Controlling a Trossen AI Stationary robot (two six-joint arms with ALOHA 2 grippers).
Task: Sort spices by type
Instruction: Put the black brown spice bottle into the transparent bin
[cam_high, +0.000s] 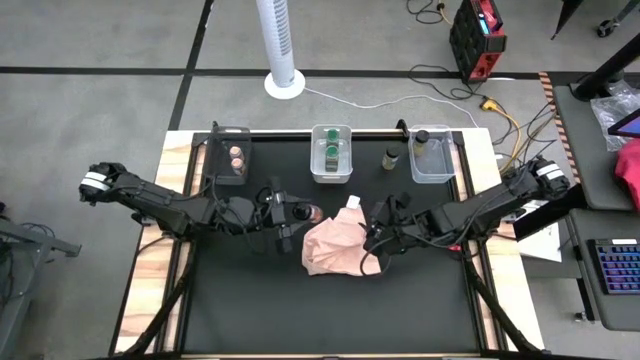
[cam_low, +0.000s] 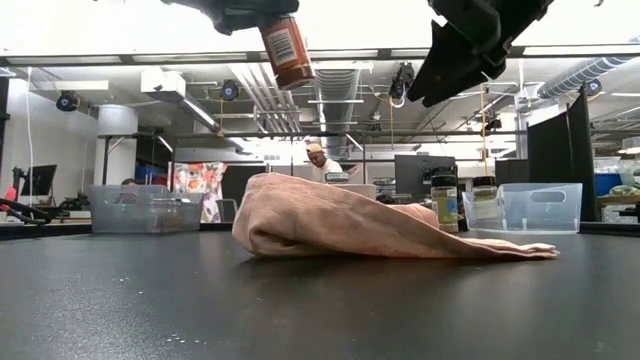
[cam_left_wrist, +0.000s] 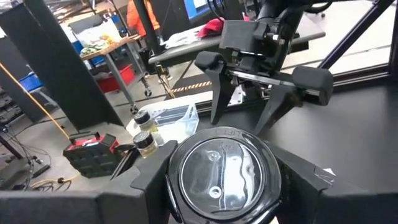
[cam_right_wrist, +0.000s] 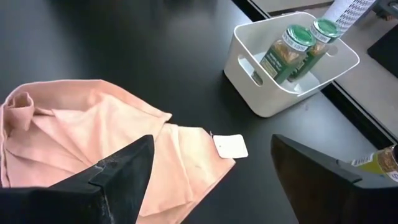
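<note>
My left gripper (cam_high: 293, 215) is shut on a spice jar (cam_low: 284, 48) with reddish-brown contents, held high above the table beside the left edge of the pink cloth (cam_high: 338, 245). My right gripper (cam_high: 378, 240) is open and empty above the cloth's right part (cam_right_wrist: 93, 130). The left bin (cam_high: 232, 155) holds tan-pink-lidded jars. The middle bin (cam_right_wrist: 292, 59) holds two green-lidded jars (cam_right_wrist: 286, 53). The right bin (cam_high: 432, 155) holds a dark-lidded jar. Another dark-lidded jar (cam_high: 391, 157) stands on the table between the middle and right bins. My left gripper pinches the jar between its two fingers at its upper end, whose dark-rimmed round face (cam_left_wrist: 221, 171) looks toward the wrist camera. The fingers (cam_left_wrist: 149, 180) sit on opposite sides of that end. The jar hangs below the gripper, slightly tilted, lifted clear of the table (cam_low: 290, 70).
The crumpled pink cloth lies in a heap at the mat's centre, with a white tag (cam_right_wrist: 230, 146) at its far edge. The three bins stand in a row along the far edge. The black mat's near half (cam_high: 330, 310) is bare.
</note>
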